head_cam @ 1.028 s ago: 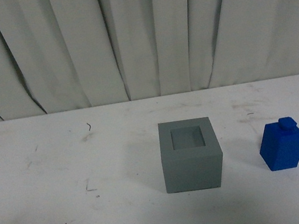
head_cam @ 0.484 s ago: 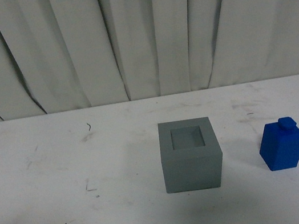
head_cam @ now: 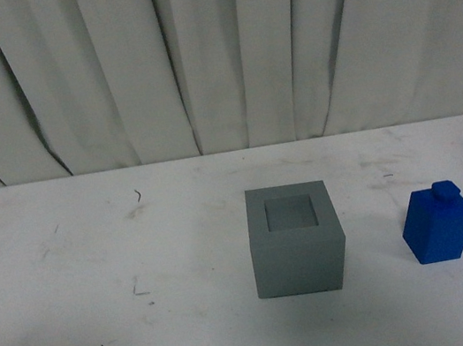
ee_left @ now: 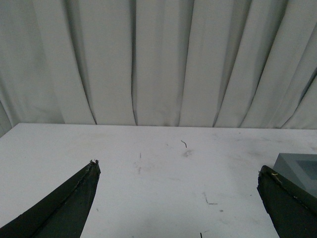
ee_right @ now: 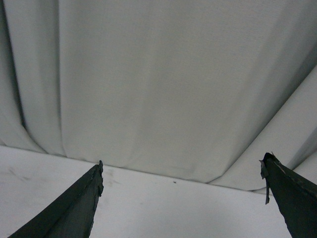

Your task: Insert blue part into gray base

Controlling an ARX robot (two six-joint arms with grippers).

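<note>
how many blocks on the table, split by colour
blue: 1, the blue part
gray: 1, the gray base
total: 2

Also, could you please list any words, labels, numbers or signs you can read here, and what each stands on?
There is no text to read.
The gray base, the blue part, the table and the curtain are all plain; the dark marks on the table are scuffs, not letters.
</note>
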